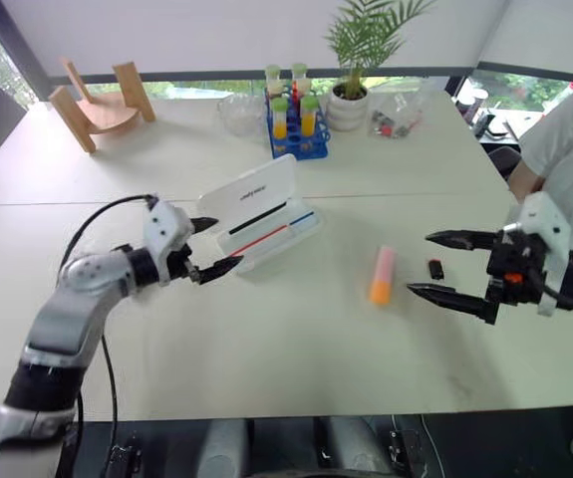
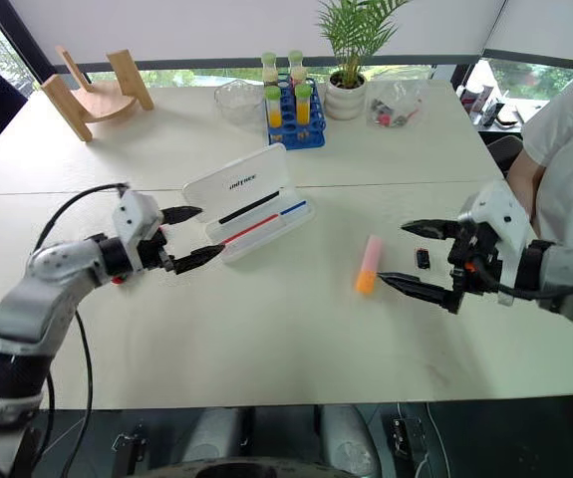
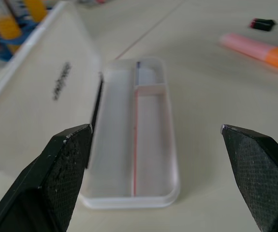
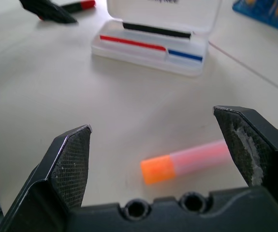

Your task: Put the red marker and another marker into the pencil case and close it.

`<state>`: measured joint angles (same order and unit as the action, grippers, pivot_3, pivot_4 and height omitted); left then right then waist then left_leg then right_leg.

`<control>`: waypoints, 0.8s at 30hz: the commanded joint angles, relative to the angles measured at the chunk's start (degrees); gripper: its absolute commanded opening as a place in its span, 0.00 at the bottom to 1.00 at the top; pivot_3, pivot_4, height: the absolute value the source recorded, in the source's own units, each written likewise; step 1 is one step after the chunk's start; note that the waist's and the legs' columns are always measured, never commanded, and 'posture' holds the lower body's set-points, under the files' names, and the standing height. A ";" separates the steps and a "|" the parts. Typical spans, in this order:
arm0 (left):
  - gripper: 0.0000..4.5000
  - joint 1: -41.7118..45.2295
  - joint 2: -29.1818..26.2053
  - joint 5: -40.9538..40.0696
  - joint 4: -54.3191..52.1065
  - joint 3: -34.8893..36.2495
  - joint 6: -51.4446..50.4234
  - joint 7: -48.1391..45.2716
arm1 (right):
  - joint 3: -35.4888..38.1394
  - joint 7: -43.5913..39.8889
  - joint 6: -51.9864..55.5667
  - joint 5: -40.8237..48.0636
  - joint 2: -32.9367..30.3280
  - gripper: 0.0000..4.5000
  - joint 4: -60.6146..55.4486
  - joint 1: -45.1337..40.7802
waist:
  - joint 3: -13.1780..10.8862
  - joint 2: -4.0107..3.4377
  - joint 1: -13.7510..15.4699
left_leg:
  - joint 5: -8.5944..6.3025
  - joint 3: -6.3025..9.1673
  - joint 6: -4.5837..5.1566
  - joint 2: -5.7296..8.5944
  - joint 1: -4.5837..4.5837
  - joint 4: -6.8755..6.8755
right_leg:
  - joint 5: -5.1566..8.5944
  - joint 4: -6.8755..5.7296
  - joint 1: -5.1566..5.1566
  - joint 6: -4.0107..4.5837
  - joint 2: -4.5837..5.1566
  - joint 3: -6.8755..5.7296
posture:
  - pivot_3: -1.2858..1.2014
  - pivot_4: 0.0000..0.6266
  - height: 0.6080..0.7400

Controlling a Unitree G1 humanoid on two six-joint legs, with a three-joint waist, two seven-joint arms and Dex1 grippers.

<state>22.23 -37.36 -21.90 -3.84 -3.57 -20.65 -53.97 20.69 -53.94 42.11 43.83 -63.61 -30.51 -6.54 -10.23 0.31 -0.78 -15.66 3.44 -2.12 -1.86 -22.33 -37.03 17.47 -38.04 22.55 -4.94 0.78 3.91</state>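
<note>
The white pencil case (image 1: pixel 284 235) lies open mid-table, lid raised, with red and blue stripes in its tray (image 3: pixel 148 145). My left gripper (image 1: pixel 226 242) hovers open just left of it, pointing at the tray. The red marker (image 4: pixel 78 6), black with a red end, lies on the table left of the case, by my left gripper's finger. Another marker (image 1: pixel 382 276), thick, pink with an orange end, lies right of the case. My right gripper (image 1: pixel 421 263) is open and empty, held above the table just right of that marker (image 4: pixel 187 162).
A small black-and-red piece (image 1: pixel 435 268) lies between the pink marker and my right gripper. At the back stand a blue tube rack (image 1: pixel 296 124), a potted plant (image 1: pixel 351 100), a glass bowl (image 1: pixel 238 112) and a wooden stand (image 1: pixel 102 105). A person (image 1: pixel 565 129) sits at the right edge.
</note>
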 commanded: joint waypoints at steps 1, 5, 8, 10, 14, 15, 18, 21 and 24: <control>0.98 4.69 3.08 2.45 6.19 -3.89 2.44 -3.06 | -1.42 -0.05 0.18 0.46 -0.40 1.00 0.00 -3.99 | -0.01 0.02 0.02 | -0.02 0.00 0.04 0.00 -0.03 0.00 | 0.00 0.00 0.03 -0.01 0.01 0.00 | 0.52 0.24 1.00; 0.98 7.80 6.92 4.68 10.80 -6.40 3.78 -3.62 | -2.51 1.01 0.53 -0.08 0.11 1.00 -0.33 -6.61 | -0.02 0.01 0.06 | -0.05 0.02 0.09 0.00 -0.14 0.01 | -0.01 -0.03 0.16 -0.01 0.00 0.00 | 0.52 0.24 1.00; 0.98 9.03 9.34 7.71 14.45 -8.35 5.06 -2.55 | -2.29 2.83 1.62 0.89 1.03 1.00 -1.96 -7.39 | -0.02 0.01 -0.02 | -0.07 0.01 0.13 -0.01 -0.13 0.00 | -0.01 -0.04 0.17 -0.01 0.00 0.01 | 0.52 0.24 1.00; 0.98 9.27 10.66 9.59 16.12 -9.79 5.43 -2.25 | -1.93 3.83 1.81 0.98 1.53 1.00 -2.54 -7.60 | -0.02 0.01 0.00 | -0.07 0.01 0.13 0.00 -0.12 -0.02 | -0.01 -0.08 0.16 -0.01 0.00 0.01 | 0.52 0.24 1.00; 0.98 8.92 12.46 11.82 18.35 -11.15 5.37 -1.72 | -1.88 4.96 2.07 0.89 2.24 1.00 -2.74 -8.17 | -0.01 0.00 0.07 | -0.07 0.01 0.13 0.00 -0.09 -0.06 | -0.03 -0.08 0.11 -0.03 0.01 0.01 | 0.52 0.24 1.00; 0.98 8.80 12.80 12.15 18.77 -11.36 5.11 -1.68 | -1.92 5.22 2.04 0.80 2.37 1.00 -2.74 -8.31 | -0.01 -0.01 0.16 | -0.07 0.01 0.13 0.00 -0.08 -0.06 | -0.03 -0.09 0.11 -0.03 0.01 0.01 | 0.52 0.24 1.00; 0.93 9.17 13.88 14.03 21.45 -11.30 5.28 0.02 | -1.98 5.88 2.08 0.94 2.80 1.00 -2.91 -8.82 | 0.03 -0.07 0.33 | -0.07 0.02 0.12 0.02 -0.03 -0.11 | -0.05 -0.08 0.02 -0.06 0.04 0.00 | 0.52 0.24 1.00; 0.68 9.99 14.86 14.65 23.54 -10.78 4.67 0.89 | -2.29 6.64 1.89 0.70 3.40 1.00 -2.92 -9.39 | 0.03 -0.08 0.29 | -0.06 0.02 0.11 0.04 0.08 -0.17 | -0.07 -0.08 -0.13 -0.11 0.05 0.01 | 0.52 0.24 1.00; 0.35 10.98 14.90 15.11 25.54 -10.91 4.18 0.19 | -2.78 7.19 1.78 0.33 3.90 1.00 -3.00 -9.88 | 0.03 -0.08 0.13 | -0.04 0.01 0.08 0.04 0.13 -0.19 | -0.10 -0.08 -0.20 -0.15 0.05 0.01 | 0.52 0.24 1.00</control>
<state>33.97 -22.36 -7.94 19.28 -13.49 -15.16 -53.44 17.03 -47.23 44.63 44.04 -59.75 -32.30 -15.15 -10.20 0.23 -0.65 -15.70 3.45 -2.04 -1.81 -22.20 -37.22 17.37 -38.11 22.36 -5.09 0.82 3.93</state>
